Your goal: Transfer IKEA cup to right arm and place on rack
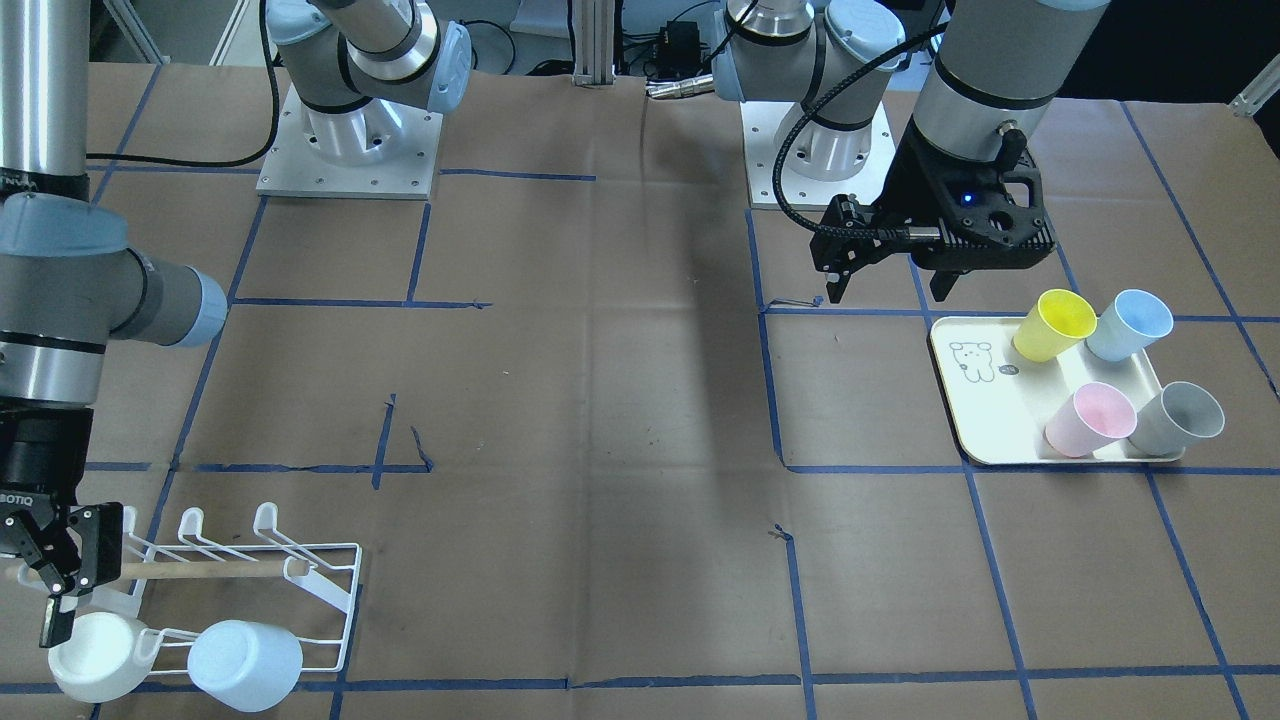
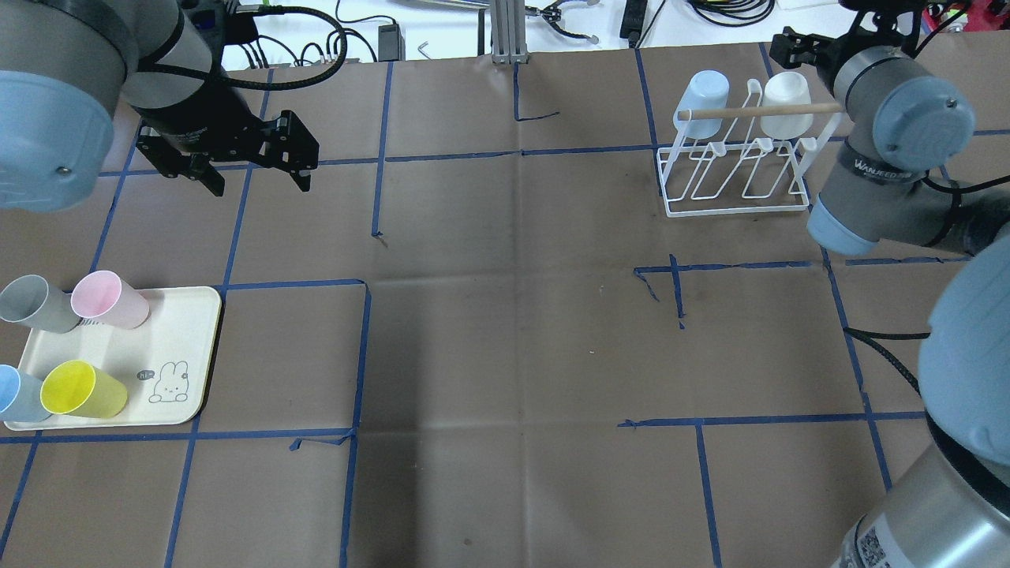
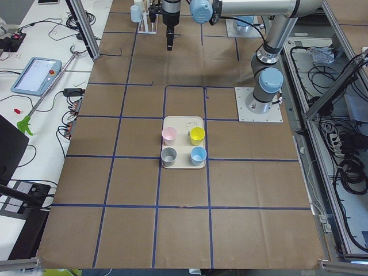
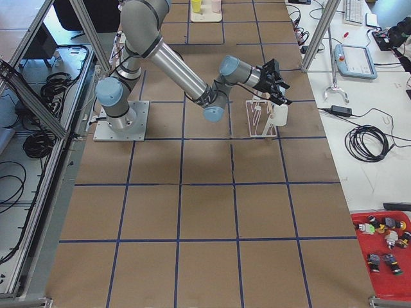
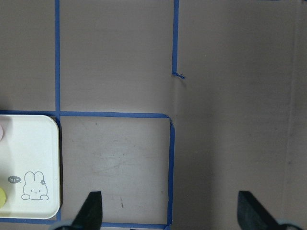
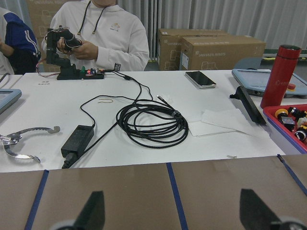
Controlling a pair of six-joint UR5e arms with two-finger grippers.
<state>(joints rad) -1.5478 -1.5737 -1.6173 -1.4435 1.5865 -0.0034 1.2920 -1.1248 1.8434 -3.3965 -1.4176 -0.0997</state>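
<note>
Two cups sit on the rack (image 1: 330, 600). The white cup (image 1: 95, 655) is directly under the tips of the right end effector (image 1: 62, 580), on the end prong. It is slanted: its long axis follows the prong, with the mouth down toward the wire frame and the base up and out, away from the robot. Whether a fingertip touches its rim cannot be told. No brand or writing can be read on it.

The right end effector is released, its fingers spread with nothing between them, and it hangs over the end of the dowel (image 1: 200, 570). Its body shows the letters "BOTIQ". The blue cup (image 1: 245, 665) is on the next prong, just beside the white one and tilted the same way.

Well apart from there, the left end effector (image 2: 260, 188) hangs over bare counter (image 1: 600, 400), also released and holding nothing. The tray (image 1: 980, 420) lies below it and off to one side, nearer the robot. The tray carries a bunny drawing with a bubble reading "hi". On it stand a yellow cup (image 1: 1055, 325), a second blue cup (image 1: 1128, 325), a pink cup (image 1: 1090, 420) and a grey cup (image 1: 1180, 418), all with mouths up.
</note>
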